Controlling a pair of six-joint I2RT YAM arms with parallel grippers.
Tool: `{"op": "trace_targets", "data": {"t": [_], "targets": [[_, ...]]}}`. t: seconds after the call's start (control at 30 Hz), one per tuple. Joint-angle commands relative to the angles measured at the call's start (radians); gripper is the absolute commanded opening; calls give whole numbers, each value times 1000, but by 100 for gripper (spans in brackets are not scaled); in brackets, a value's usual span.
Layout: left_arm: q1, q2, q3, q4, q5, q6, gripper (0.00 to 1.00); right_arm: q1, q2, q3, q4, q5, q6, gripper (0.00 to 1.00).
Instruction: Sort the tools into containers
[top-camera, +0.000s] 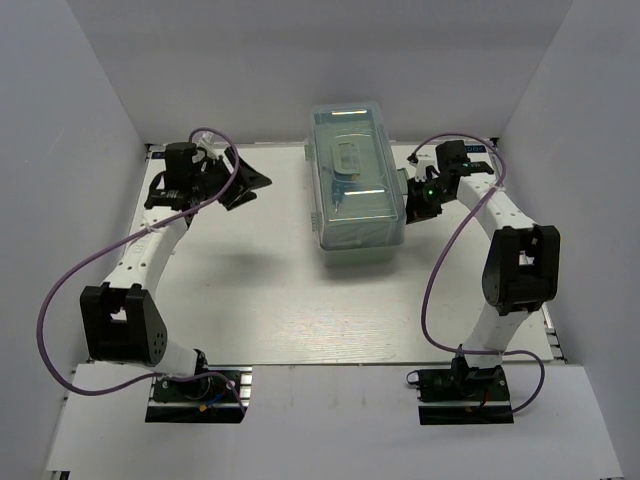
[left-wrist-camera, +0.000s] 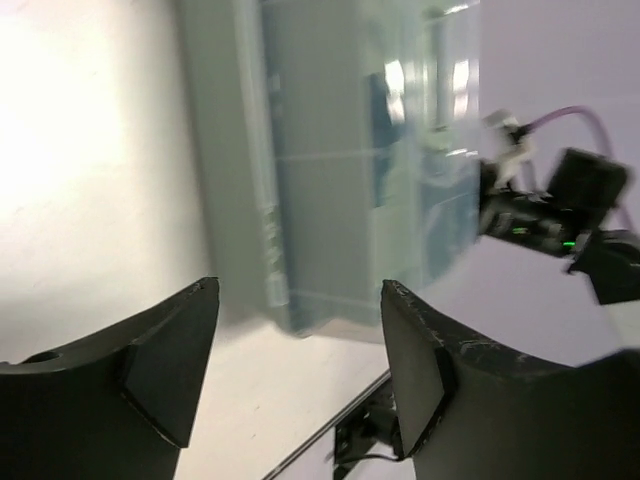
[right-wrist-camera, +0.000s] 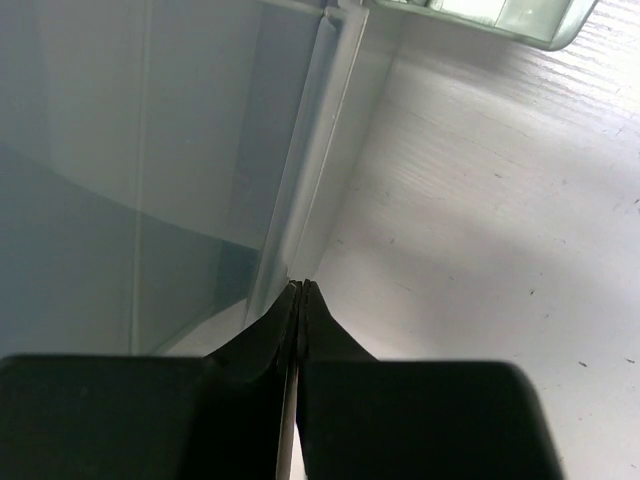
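A pale mint-green toolbox (top-camera: 355, 185) with a translucent lid stands shut at the back middle of the table. Blue shapes show faintly through the lid; no tools lie loose in view. My left gripper (top-camera: 250, 182) is open and empty, to the left of the box, its jaws pointing at the box's side (left-wrist-camera: 330, 180). My right gripper (top-camera: 412, 203) is shut and empty, its tips (right-wrist-camera: 302, 287) against the box's right side wall (right-wrist-camera: 150, 150) well above the table.
White walls close in the table (top-camera: 270, 300) on the left, back and right. My right arm (left-wrist-camera: 560, 210) shows beyond the box in the left wrist view. Both arm bases sit at the near edge.
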Motion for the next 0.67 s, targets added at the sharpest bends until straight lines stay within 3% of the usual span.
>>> {"op": "trace_targets", "data": {"t": [0.0, 0.13, 0.23, 0.27, 0.37, 0.4, 0.63], "targets": [[6, -50, -11, -75, -60, 102, 77, 10, -42, -9, -16, -44, -4, 0], [6, -115, -44, -210, -157, 277, 84, 13, -72, -3, -64, 135, -39, 0], [6, -222, -109, -237, -219, 363, 100, 9, -166, -39, -78, 313, -105, 33], [6, -284, -150, -218, -241, 377, 100, 10, -188, -95, -78, 339, -129, 51], [6, -354, -195, -194, -261, 400, 100, 15, -323, -203, -56, 353, -166, 76], [6, -366, -204, -183, -262, 400, 100, 15, -347, -222, -40, 367, -156, 91], [6, -415, -264, -122, -214, 423, 100, 12, -596, -343, -26, 306, -51, 91]]}}
